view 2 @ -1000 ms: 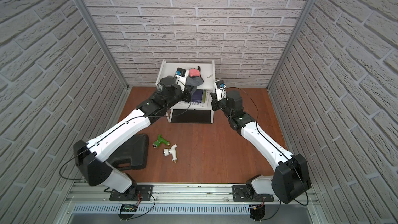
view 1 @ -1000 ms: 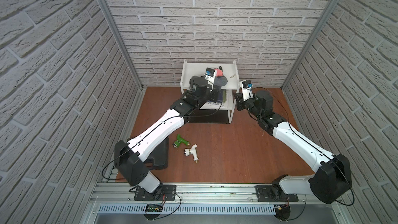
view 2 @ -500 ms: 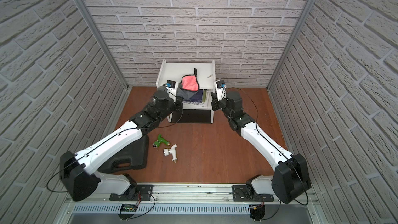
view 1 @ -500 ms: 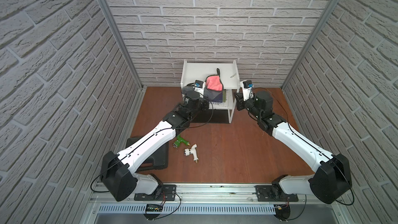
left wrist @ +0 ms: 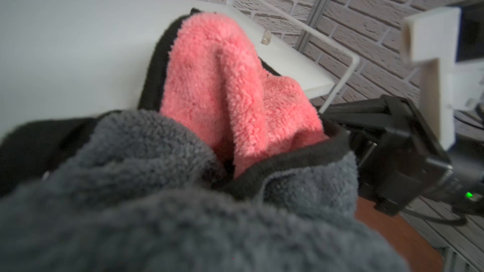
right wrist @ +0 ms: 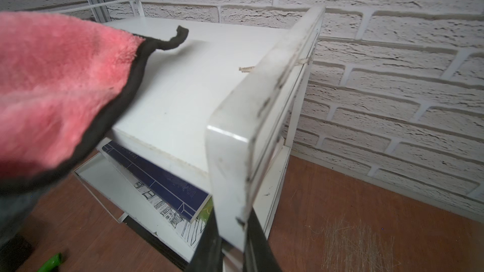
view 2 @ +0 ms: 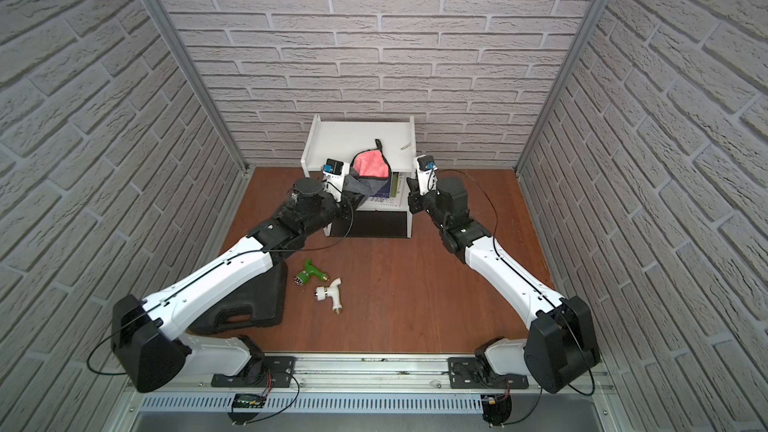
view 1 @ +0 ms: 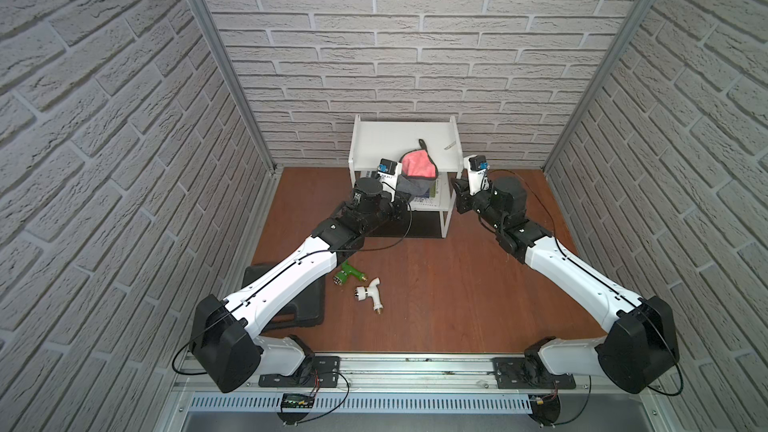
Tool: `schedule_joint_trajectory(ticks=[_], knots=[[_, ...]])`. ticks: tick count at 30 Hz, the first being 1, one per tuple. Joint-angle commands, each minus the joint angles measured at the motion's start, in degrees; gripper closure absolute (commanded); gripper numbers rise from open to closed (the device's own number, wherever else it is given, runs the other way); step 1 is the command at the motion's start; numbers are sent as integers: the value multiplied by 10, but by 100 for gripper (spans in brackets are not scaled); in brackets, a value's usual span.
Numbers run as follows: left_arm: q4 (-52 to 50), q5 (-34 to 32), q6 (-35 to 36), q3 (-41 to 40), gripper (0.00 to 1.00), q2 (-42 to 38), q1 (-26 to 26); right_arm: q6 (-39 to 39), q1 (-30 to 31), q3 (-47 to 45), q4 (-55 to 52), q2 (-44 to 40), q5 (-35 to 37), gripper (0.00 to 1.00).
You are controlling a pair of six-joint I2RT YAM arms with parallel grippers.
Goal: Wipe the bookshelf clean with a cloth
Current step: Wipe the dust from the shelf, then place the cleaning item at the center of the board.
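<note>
The bookshelf [view 1: 376,147] stands at 12 o'clock on the counter [view 1: 457,284], right against the brick wall. The cloth [view 1: 417,164] lies pink side up on the 6 o'clock edge of its top, a bit toward 3 o'clock. Its grey part hangs down over the front. The left fingers [view 1: 402,201] are mostly hidden under the grey fluff. They are squeezed shut and the cloth hangs from them, so they seem to have hold of it. The right fingers [right wrist: 213,244] are pinched tight on the thin side wall of the bookshelf at 3 o'clock, which should stop it from sliding. I think the job now is wiping the top. To do it well, the left arm should lay the cloth flat, not in a bunch, and press down softly. Then it should push toward 12 o'clock and go side to side from 9 o'clock to 3 o'clock, so no spot is missed. A little pale scrap [view 1: 450,146] sits near the 2 o'clock corner, so the cloth should reach there too. Watch the raised side walls, because the cloth could snag on them. The right fingers should hold on while the cloth rubs. The book [right wrist: 157,179] on the shelf below can wait.
</note>
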Motion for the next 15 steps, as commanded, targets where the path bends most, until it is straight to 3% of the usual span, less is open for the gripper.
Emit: schedule_joint_trajectory(ticks=[1, 4, 7, 12, 15], knots=[[32, 117, -15, -49, 100, -63, -4, 38, -2, -18, 18, 13, -20, 97], [-24, 139, -11, -89, 100, -84, -14, 26, -3, -21, 33, 10, -54, 94], [-93, 78, -23, -122, 100, -87, -32, 10, -3, -21, 34, -1, -99, 81], [-104, 77, -37, -158, 100, -77, -63, -7, -4, -35, 9, -56, -128, 42], [-80, 117, -24, -143, 100, -33, -88, 1, -5, -68, 2, -117, -69, 20]])
